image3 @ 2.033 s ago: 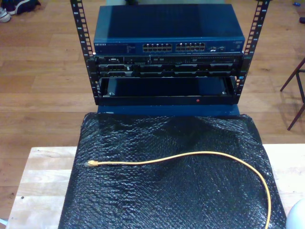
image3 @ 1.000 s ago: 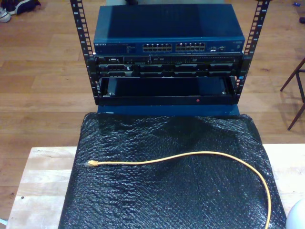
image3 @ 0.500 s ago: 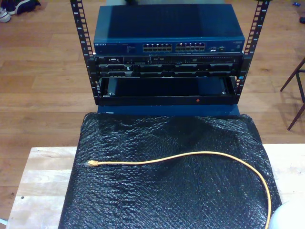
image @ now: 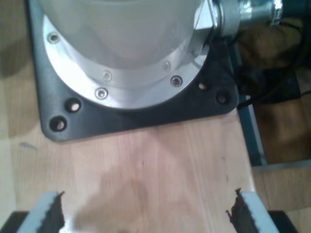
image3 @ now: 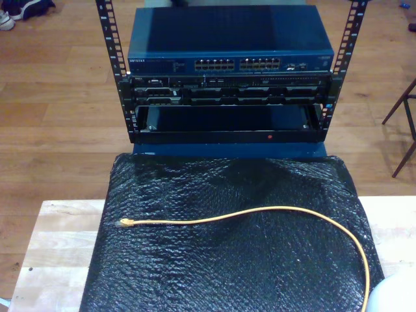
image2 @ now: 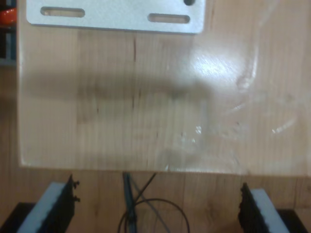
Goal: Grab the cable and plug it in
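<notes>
In the first wrist view my first claw (image: pixel 146 216) stands wide with nothing between its pads, above bare wooden tabletop (image: pixel 160 165) beside a round metal arm base (image: pixel 121 48). In the second wrist view my second claw (image2: pixel 158 211) is likewise wide and empty over pale tabletop. In the exterior view the cable (image3: pixel 273 210) curves across the black bubble wrap (image3: pixel 227 273), its plug (image3: pixel 123 223) toward that view's left, well short of the switch (image3: pixel 231 49); it looks light, limp and thin, so I would pinch just behind the brittle-looking plug.

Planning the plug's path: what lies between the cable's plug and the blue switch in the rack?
In the exterior view, between the plug and the blue switch lies bare black bubble wrap, then the rack's empty lower bay and dark panels.
</notes>
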